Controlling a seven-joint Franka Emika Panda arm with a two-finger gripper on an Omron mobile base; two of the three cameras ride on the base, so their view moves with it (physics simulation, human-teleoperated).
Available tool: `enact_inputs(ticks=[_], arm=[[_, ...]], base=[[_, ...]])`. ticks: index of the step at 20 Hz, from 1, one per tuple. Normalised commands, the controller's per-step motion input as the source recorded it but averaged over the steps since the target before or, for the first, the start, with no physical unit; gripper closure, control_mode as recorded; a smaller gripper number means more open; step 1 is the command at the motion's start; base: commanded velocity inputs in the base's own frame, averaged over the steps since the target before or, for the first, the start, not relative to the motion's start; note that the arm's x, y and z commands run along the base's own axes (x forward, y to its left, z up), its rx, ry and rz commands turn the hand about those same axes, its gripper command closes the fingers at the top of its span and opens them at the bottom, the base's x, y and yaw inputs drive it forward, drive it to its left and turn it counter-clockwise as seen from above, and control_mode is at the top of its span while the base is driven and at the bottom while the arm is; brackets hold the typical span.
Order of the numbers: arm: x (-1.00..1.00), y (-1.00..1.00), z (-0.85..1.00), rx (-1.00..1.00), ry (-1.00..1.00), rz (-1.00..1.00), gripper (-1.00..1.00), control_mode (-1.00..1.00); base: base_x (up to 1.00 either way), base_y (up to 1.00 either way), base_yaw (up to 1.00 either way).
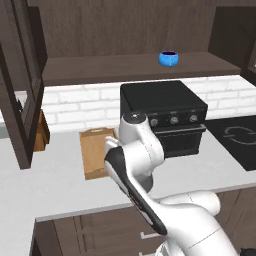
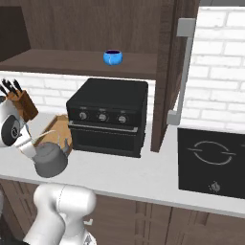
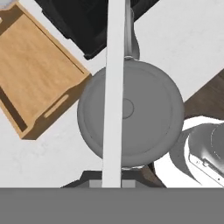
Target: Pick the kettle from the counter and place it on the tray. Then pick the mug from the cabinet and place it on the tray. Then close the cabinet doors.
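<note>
My gripper (image 3: 113, 178) is shut on the thin arched handle of the dark grey kettle (image 3: 135, 114), which hangs just below the hand over the counter's (image 3: 175, 39) front edge. In the right base view the kettle (image 2: 50, 161) sits in front of the wooden tray (image 2: 58, 130), with the gripper (image 2: 40, 143) at its handle. The tray (image 3: 37, 74) lies beside the kettle, apart from it, with nothing on it. The blue mug (image 1: 169, 58) stands on the open cabinet's shelf (image 1: 100, 67); it is also in the right base view as the mug (image 2: 113, 57).
A black toaster oven (image 2: 107, 117) stands on the counter just right of the tray (image 1: 95, 150). The cabinet doors stand open: one at the left (image 1: 20, 90), one at the right (image 2: 173, 72). A knife block (image 2: 22, 103) sits left of the tray and a cooktop (image 2: 213, 160) at the far right.
</note>
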Motion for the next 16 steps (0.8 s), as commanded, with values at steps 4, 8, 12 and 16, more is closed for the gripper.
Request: enact_inputs(ticks=[4, 8, 12, 16], arm=[[0.19, 0.81, 0.0, -0.03, 0.05, 0.0, 1.0, -1.0], [0.59, 0.5, 0.0, 0.0, 0.03, -0.1, 1.0, -1.0], [0.58, 0.23, 0.18, 0.0, 0.0, -0.07, 1.0, -1.0], [0.58, 0.24, 0.31, 0.0, -0.11, -0.07, 1.0, -1.0]], base=[[0.0, 0.0, 0.0], [0.0, 0.0, 0.0], [0.0, 0.0, 0.0], [0.0, 0.0, 0.0]])
